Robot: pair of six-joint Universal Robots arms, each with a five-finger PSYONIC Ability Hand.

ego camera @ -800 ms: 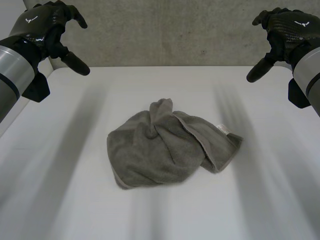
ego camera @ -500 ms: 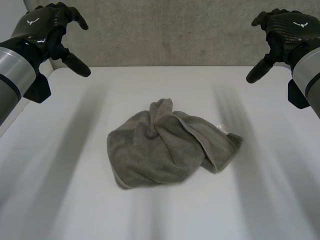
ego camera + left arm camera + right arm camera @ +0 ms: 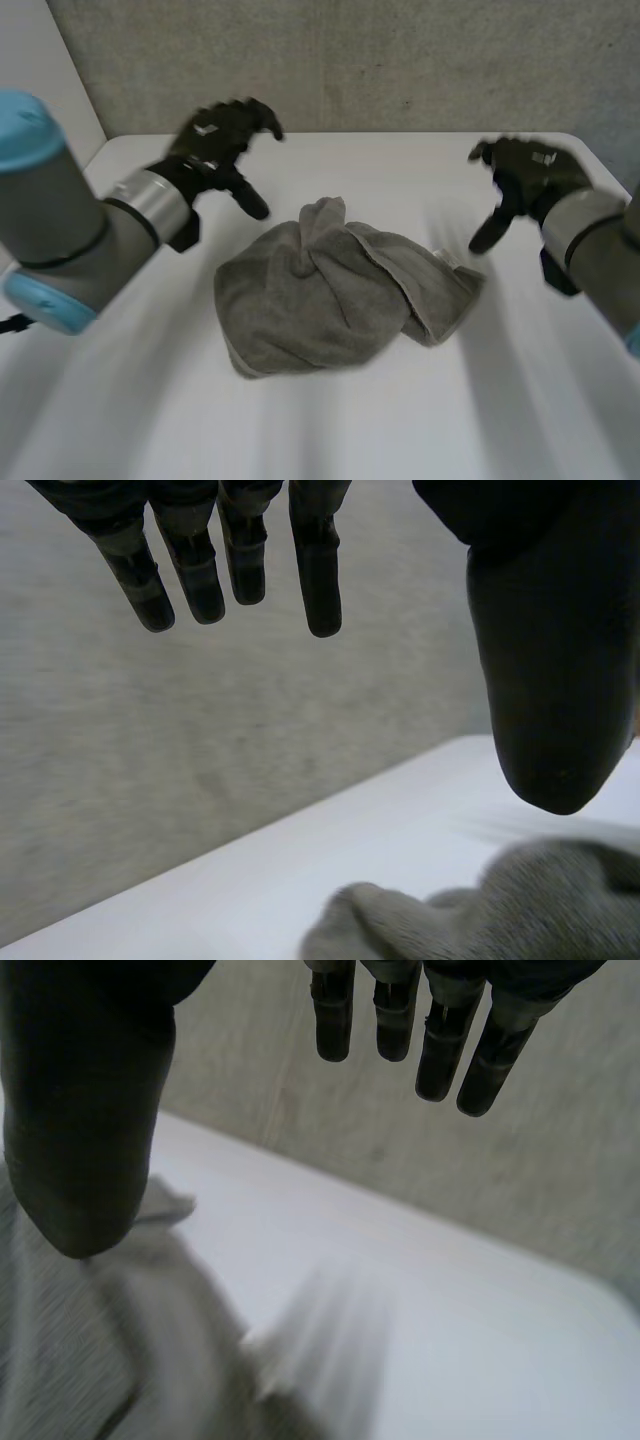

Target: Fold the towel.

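Observation:
A grey towel (image 3: 335, 295) lies crumpled in a heap in the middle of the white table (image 3: 120, 400), with a small white tag at its right side. My left hand (image 3: 215, 145) hovers open above the table just beyond the towel's far left edge, fingers spread. On the other side my right hand (image 3: 525, 180) hangs open close to the towel's right end, holding nothing. In the left wrist view the towel (image 3: 520, 905) lies under the thumb (image 3: 545, 680). The right wrist view has the towel (image 3: 110, 1340) below the thumb (image 3: 85, 1110).
A grey concrete wall (image 3: 400, 60) runs behind the table's far edge. Bare table surface lies all round the towel, with the widest room at the front.
Both hands have come down and inward from the far upper corners toward the towel. The towel has not moved.

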